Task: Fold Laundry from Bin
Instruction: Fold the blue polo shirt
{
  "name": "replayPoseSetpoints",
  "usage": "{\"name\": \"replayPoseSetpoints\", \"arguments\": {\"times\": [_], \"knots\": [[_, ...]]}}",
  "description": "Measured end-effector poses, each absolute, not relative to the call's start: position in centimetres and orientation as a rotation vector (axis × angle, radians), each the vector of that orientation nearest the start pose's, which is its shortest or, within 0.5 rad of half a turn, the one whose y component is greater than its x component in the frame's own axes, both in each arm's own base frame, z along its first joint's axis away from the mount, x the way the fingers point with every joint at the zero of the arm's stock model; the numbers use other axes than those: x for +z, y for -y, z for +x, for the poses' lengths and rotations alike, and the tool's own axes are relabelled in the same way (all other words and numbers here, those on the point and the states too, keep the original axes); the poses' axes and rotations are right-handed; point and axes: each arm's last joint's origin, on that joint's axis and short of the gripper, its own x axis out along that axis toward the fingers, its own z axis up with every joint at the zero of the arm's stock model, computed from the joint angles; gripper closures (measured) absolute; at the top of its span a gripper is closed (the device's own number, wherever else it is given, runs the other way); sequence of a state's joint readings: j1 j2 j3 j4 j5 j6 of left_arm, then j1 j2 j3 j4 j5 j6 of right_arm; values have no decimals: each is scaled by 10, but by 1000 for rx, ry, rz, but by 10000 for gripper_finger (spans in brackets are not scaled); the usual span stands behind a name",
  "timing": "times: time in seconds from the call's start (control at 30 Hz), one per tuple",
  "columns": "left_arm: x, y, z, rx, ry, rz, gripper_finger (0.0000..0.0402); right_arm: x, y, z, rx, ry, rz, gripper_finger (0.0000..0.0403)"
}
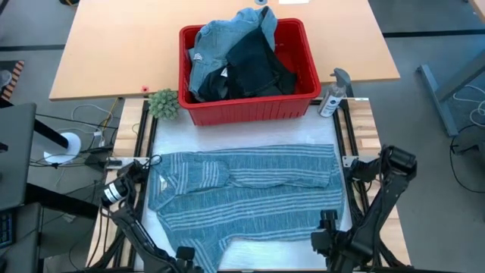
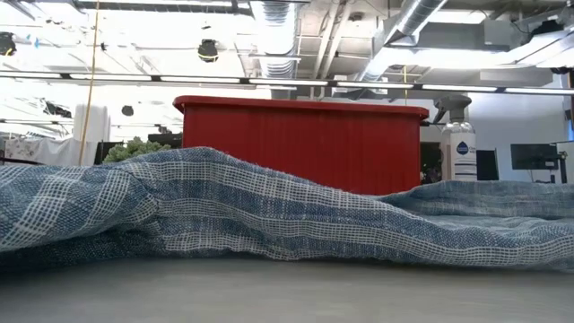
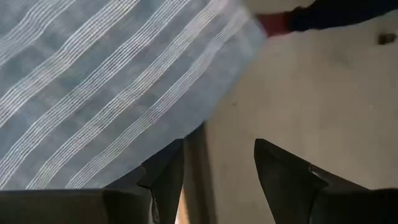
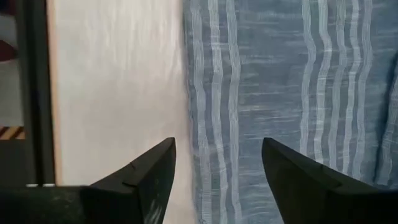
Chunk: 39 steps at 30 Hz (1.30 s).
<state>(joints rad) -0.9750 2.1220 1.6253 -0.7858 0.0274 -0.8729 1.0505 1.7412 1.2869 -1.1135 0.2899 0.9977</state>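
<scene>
**Jaws apart at the shirt's near hem, nothing held**

Jaws of both arms stand open and empty. The right gripper [image 4: 217, 180] hangs just above the striped shirt [image 1: 246, 193], one finger over bare white bench cover and the other over cloth, so the shirt's edge runs straight between them. The left gripper [image 3: 217, 180] is at the near sleeve's end, past the bench edge, one finger by the cloth and the other over the floor.

The shirt lies spread flat on the bench [image 1: 227, 136] with its long axis running side to side, a sleeve folded across the upper part. Both arms sit at the near edge, left arm by the near sleeve's end and right arm by the right corner, so each is nearest its own side. A fold would likely carry that near hem away from the arms, toward the red bin [image 1: 250, 110], which stands just beyond the shirt holding the rest of the laundry [image 1: 235, 61].

From above, most of the shirt's outline and the bin's contents show, but the left gripper is mostly lost at the bottom edge. The wrist views give the edge-to-finger alignment exactly. The table-level view shows only that the cloth rises in a soft hump on one side and lies lower on the other, with the bin's wall behind.
</scene>
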Motion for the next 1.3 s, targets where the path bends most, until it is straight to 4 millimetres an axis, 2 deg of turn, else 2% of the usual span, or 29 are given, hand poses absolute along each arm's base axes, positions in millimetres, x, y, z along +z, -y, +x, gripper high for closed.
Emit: {"name": "replayPoseSetpoints", "arguments": {"times": [0.23, 0.57, 0.67, 0.77, 0.87, 1.0, 1.13, 1.3], "knots": [[171, 358, 235, -174, -1266, -8, 218, 212, -267, 162, -95, -1319, -138, 138], [169, 357, 238, -147, -1171, 111, 218, 212, -267, 162, -106, -1317, -122, 138], [170, 359, 238, -180, -1182, 79, 218, 212, -267, 162, -109, -1316, -119, 138], [173, 368, 242, -312, -1199, 6, 218, 212, -267, 162, -110, -1315, -120, 138], [183, 374, 243, -378, -1197, -3, 218, 212, -267, 162, -110, -1315, -120, 138], [189, 375, 239, -302, -1126, 82, 218, 213, -267, 162, -112, -1312, -121, 138], [190, 377, 235, -306, -1057, 195, 218, 213, -267, 162, -118, -1311, -112, 138], [176, 386, 233, -346, -1052, 224, 218, 213, -267, 162, -121, -1312, -109, 138]]}}
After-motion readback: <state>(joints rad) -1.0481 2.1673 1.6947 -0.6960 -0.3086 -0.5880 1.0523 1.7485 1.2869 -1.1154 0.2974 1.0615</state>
